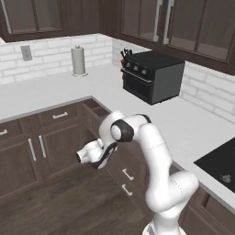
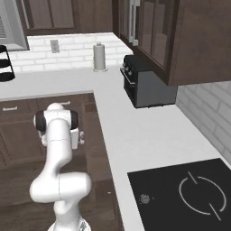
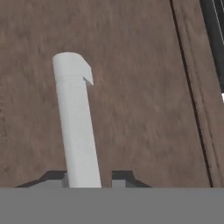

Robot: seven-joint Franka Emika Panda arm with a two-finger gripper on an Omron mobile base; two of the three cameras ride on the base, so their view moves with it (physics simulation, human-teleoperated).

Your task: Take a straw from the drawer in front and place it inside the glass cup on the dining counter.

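In the hand view the drawer [image 3: 144, 100] shows as a flat dark brown wooden front close ahead. Its white bar handle [image 3: 75, 118] runs from the upper left down between my two finger tips. My gripper [image 3: 89, 179] is open around that handle, one dark tip on each side of it. From the left base view my hand [image 1: 94, 153] sits low against the cabinet fronts under the corner of the white counter. It appears beside the same dark front [image 2: 92, 135] in the right base view. The straw, the glass cup and the dining counter are out of view.
A black toaster oven [image 1: 151, 75] and a paper towel roll [image 1: 78, 60] stand on the white wall counter [image 1: 193, 124]. A black cooktop [image 2: 189, 194] lies near right. Narrower drawers [image 1: 59, 115] and cabinet doors line the left run. Dark wood floor [image 1: 69, 202] lies below.
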